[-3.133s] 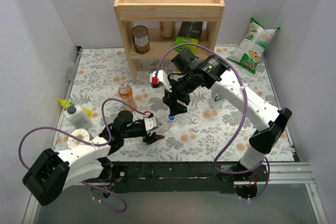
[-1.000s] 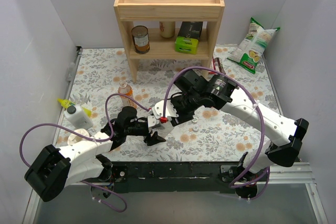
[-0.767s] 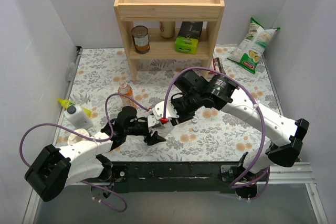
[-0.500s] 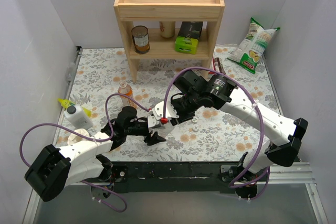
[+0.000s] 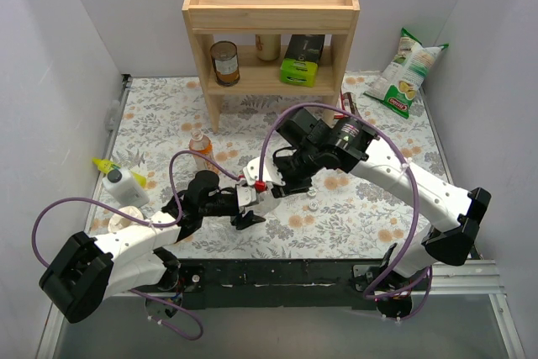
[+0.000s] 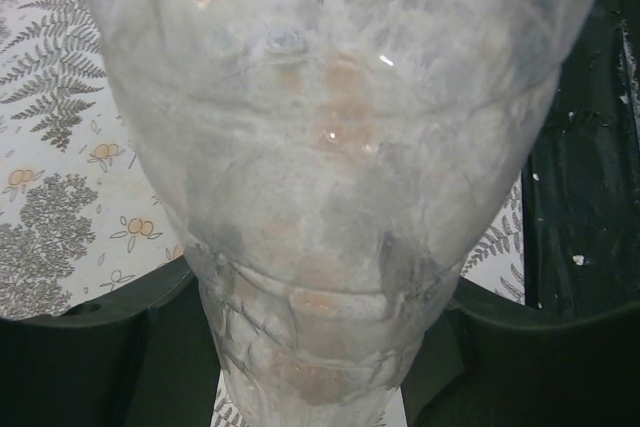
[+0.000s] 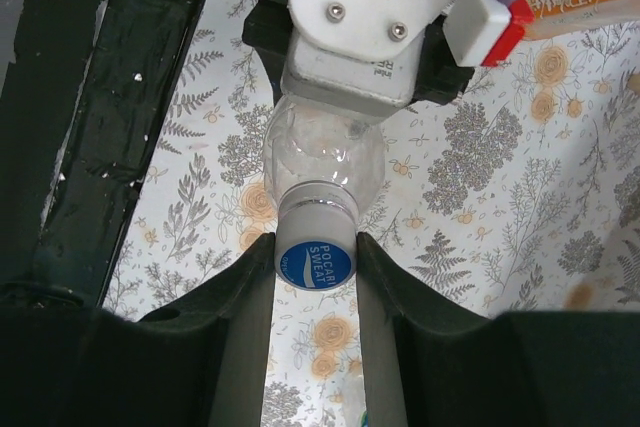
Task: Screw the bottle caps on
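Blue cap sits on the neck of the clear bottle at the middle of the right wrist view. The right gripper is closed on it, one dark finger pressed to each side. From above, the right arm arches in from the lower right and bends down over the centre of the floral surface. The left arm stretches low from the lower left to meet it. The left gripper is clamped around the bottle's body, the neck pointing out toward the right gripper. In the overhead view the two grippers hide nearly all of the bottle and cap. In the left wrist view the bottle fills the frame, blurred and cut off at the edges.
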`<act>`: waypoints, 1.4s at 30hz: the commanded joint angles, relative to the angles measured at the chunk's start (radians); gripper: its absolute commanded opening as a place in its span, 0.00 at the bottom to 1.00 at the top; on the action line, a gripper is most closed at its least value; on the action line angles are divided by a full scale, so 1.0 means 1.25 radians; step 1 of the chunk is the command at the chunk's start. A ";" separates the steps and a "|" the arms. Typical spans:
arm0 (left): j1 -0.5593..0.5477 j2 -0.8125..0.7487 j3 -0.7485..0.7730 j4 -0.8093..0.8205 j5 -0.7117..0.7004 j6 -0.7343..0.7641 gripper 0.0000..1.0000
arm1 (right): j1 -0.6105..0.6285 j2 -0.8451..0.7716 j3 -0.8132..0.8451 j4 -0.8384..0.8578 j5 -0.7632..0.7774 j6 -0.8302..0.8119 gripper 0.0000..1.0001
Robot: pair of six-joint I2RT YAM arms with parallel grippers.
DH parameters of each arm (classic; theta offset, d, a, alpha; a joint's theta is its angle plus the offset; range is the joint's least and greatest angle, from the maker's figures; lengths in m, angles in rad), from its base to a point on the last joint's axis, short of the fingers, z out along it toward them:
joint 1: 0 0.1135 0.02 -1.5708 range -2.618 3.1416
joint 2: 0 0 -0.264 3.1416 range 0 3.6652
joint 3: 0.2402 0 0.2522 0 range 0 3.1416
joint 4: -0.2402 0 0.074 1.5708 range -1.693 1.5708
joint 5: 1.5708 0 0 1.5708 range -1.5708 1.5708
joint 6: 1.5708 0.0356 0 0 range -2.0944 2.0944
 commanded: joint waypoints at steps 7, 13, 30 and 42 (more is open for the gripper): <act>0.004 -0.018 0.035 0.207 -0.176 -0.067 0.00 | -0.054 0.049 0.011 0.026 -0.081 0.219 0.30; 0.003 -0.012 0.014 0.310 -0.257 -0.048 0.00 | -0.087 0.084 0.031 0.021 -0.129 0.257 0.31; 0.003 0.049 0.035 0.207 -0.353 -0.121 0.00 | -0.122 0.147 0.139 0.023 -0.103 0.332 0.55; 0.003 0.032 0.019 0.151 -0.110 -0.196 0.00 | -0.140 0.078 0.183 -0.036 -0.057 0.278 0.95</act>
